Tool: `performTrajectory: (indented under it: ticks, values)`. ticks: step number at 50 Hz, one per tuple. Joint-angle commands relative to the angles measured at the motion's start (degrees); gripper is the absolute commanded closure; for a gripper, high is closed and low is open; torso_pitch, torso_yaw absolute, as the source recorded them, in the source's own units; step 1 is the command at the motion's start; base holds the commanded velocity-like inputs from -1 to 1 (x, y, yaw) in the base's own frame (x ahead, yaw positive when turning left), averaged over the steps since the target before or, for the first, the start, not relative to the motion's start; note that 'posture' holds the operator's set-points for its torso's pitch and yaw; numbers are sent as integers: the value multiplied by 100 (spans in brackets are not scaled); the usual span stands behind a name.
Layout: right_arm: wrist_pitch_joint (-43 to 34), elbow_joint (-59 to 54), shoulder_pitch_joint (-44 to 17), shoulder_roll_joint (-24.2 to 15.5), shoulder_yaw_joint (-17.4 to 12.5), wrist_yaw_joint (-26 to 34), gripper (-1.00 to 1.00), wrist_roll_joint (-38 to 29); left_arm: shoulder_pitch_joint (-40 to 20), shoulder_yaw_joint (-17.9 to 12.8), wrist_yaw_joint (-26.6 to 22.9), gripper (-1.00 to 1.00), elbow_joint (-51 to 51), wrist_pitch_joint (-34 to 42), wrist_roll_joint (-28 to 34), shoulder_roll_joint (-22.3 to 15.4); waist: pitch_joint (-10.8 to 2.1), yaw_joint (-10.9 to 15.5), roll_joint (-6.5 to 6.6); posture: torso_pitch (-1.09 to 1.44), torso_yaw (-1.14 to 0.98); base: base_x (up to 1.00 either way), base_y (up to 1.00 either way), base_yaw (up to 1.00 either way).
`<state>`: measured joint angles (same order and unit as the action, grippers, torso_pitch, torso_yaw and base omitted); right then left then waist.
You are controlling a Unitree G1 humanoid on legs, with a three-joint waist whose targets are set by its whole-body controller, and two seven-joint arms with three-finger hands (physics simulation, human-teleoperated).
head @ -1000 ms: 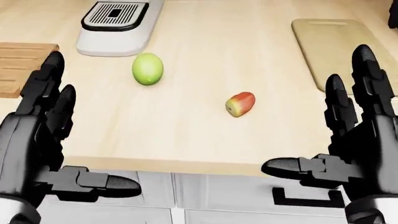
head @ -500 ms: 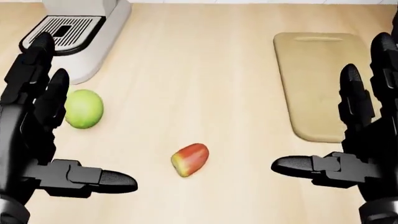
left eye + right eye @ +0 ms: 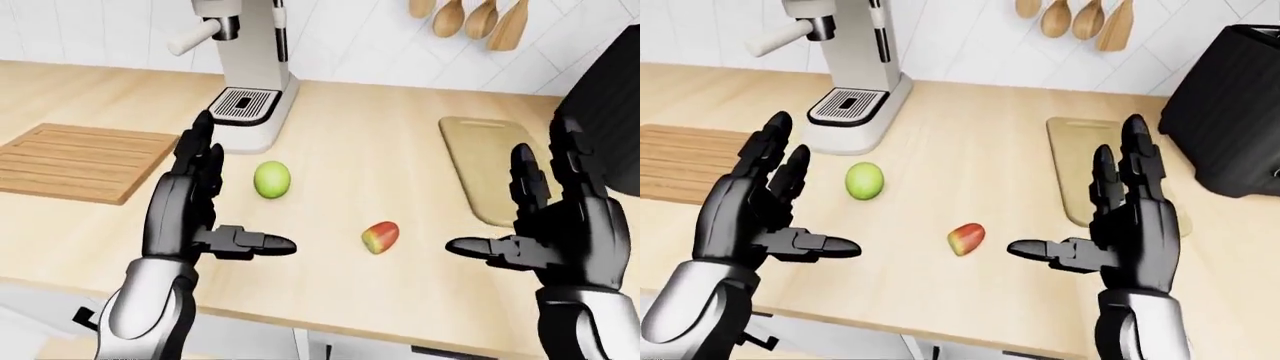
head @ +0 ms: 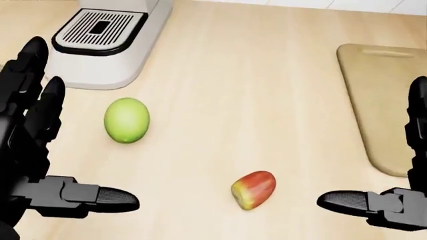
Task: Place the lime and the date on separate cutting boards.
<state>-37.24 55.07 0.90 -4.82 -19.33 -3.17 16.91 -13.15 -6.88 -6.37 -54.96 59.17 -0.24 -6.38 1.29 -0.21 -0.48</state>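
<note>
We see a pale wooden counter point(image 3: 380, 142) filling most of each view. In the left-eye view the lime point(image 3: 272, 180) lies left of centre, resting bare on the counter just below the base of a white coffee machine point(image 3: 248, 67) whose drip grille sits at upper centre-left. The date point(image 3: 379, 237), red with a yellow-green end, lies lower and to the right of the lime, near the middle of the frame; the two fruits are apart and neither touches a board.

At the left edge of that view we find a darker slatted cutting board point(image 3: 85, 161), well apart from the lime. At the right, a lighter plain cutting board point(image 3: 480, 161) lies lengthwise up the frame, with nothing resting on it that we can see.

Our left hand point(image 3: 190, 217) stands at lower left, fingers spread upward and thumb pointing right toward the date; it is released and holds nothing. Our right hand point(image 3: 1120, 232) rises at lower right of the right-eye view, also released, fingers up in front of the lighter board and thumb pointing left; it grasps nothing. The date lies between the two thumbs, touching neither.

A black appliance point(image 3: 1230, 112) stands at the right edge, and wooden spoons point(image 3: 1080, 19) hang on the tiled wall at the top
</note>
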Motion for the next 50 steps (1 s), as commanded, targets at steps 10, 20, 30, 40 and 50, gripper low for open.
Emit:
performTrajectory:
  ticks: [10, 20, 30, 40, 50]
  values:
    - [845, 492, 468, 84, 1576, 175, -100, -1532, -78, -65, -29, -100, -215, -159, -3, -9, -63, 15, 33, 0, 0, 0, 0, 0]
    - [685, 454, -41, 459, 2649, 499, -100, -3128, -51, -94, -33, -100, -244, -169, -34, -11, -63, 28, 57, 0, 0, 0, 0, 0]
    - [691, -424, -753, 574, 3017, 734, -100, -3771, -10, -143, -42, -100, -195, -242, -81, -19, -75, 32, 83, 0, 0, 0, 0, 0]
    - [751, -1026, -988, 779, 3435, 1266, -100, -4455, -42, -224, -30, -100, -168, -238, -158, -54, -89, 36, 114, 0, 0, 0, 0, 0]
    - [1211, -1487, -776, 875, 3435, 1219, -92, -4739, 60, -255, 1, -100, -242, -262, -211, -50, -123, 40, 131, 0, 0, 0, 0, 0]
